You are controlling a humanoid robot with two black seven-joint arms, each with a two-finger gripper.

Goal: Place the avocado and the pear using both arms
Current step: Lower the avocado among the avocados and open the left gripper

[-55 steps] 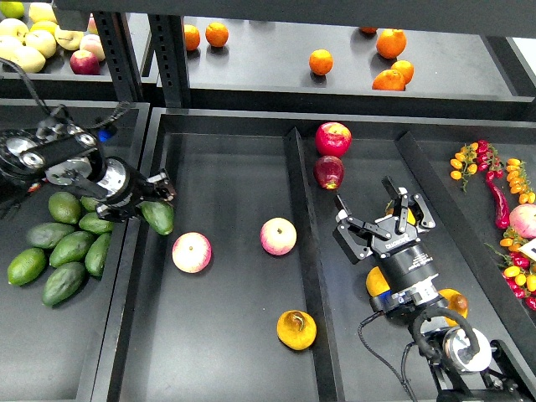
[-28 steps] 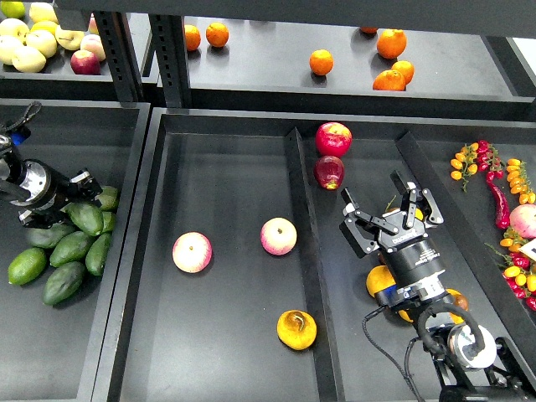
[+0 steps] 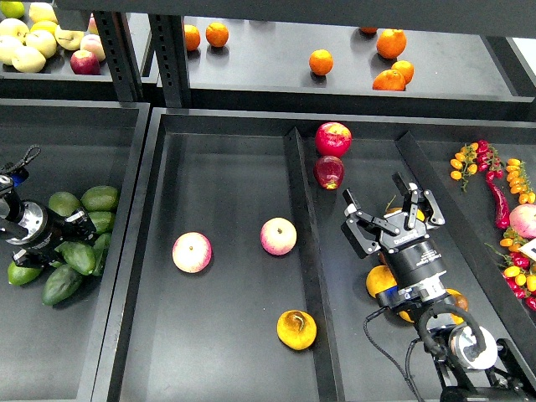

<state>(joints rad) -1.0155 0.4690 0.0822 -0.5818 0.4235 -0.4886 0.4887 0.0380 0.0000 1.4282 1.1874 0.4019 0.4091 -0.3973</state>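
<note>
The dark green avocado (image 3: 81, 256) is low over the avocado pile in the left tray (image 3: 75, 352). My left gripper (image 3: 69, 238) seems shut on it, though its dark fingers partly hide the grasp. The golden pear (image 3: 296, 329) lies with its brown dimple up near the front right of the middle tray (image 3: 226, 167). My right gripper (image 3: 388, 216) is open and empty, hovering over the right tray (image 3: 368, 159), up and to the right of the pear.
Several green avocados (image 3: 99, 198) lie in the left tray. Two pink-yellow apples (image 3: 192, 252) (image 3: 278, 236) sit in the middle tray. Two red apples (image 3: 333, 138) are in the right tray, with oranges (image 3: 378, 281) under my right arm. Oranges (image 3: 321, 61) are on the back shelf and chillies (image 3: 497, 198) at the far right.
My left gripper has carried the avocado from the middle tray's left edge leftward and down onto the avocado pile. My right gripper has shifted slightly right and stays open.
</note>
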